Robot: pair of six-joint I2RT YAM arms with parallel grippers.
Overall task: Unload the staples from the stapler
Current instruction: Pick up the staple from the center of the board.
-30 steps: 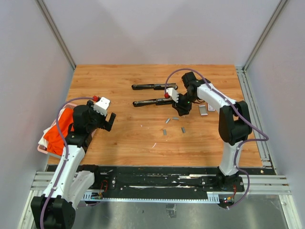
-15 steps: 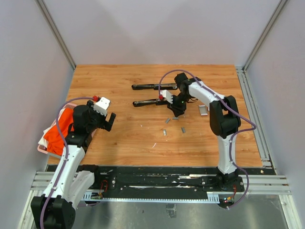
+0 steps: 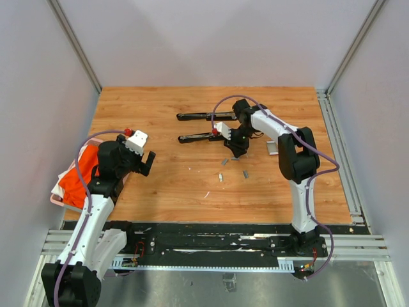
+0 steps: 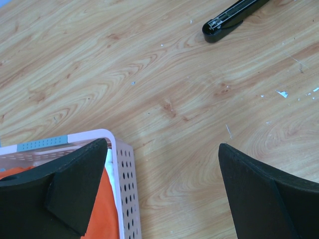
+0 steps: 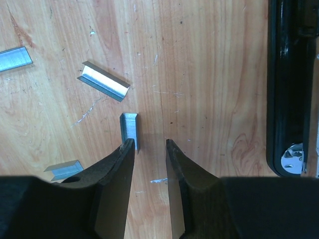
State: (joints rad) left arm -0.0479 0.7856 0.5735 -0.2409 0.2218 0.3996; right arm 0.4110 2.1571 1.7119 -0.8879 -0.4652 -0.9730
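Staples (image 5: 104,80) were scattered before the narrowly parted, empty right hand (image 5: 149,143); a basket (image 4: 124,169) was partly hidden by the wide-spread left hand (image 4: 162,144).

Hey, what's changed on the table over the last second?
The right pincer shifted left over the loose staples and narrowed its jaws, gripping nothing; its arm swung left too. The left pincer, wide open, and the stapler stayed put, as did the staples.

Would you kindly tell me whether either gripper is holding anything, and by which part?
Nothing is held. The right gripper is empty, its tips apart beside a loose staple strip; the left gripper is open and empty.
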